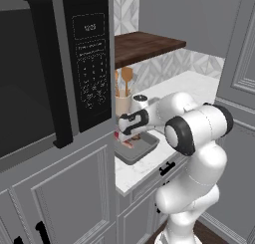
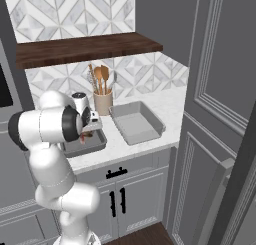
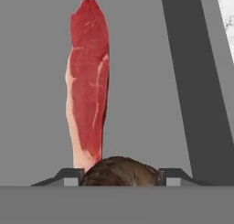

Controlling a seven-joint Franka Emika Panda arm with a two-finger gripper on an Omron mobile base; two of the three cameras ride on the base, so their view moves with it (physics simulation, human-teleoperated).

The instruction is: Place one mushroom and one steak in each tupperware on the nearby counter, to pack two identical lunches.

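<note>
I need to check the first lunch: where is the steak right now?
The steak lies on the floor of the left-hand tupperware, the one under the gripper; in the hand view it stretches away from the mushroom held between the fingertips.

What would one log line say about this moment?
hand: shut on mushroom | over near tupperware | steak in it | far tupperware: nothing visible inside

Tool [image 1: 130,136] low over grey tupperware [image 1: 144,149] on white counter [image 1: 199,88]; steak [image 1: 127,143] inside.
</note>
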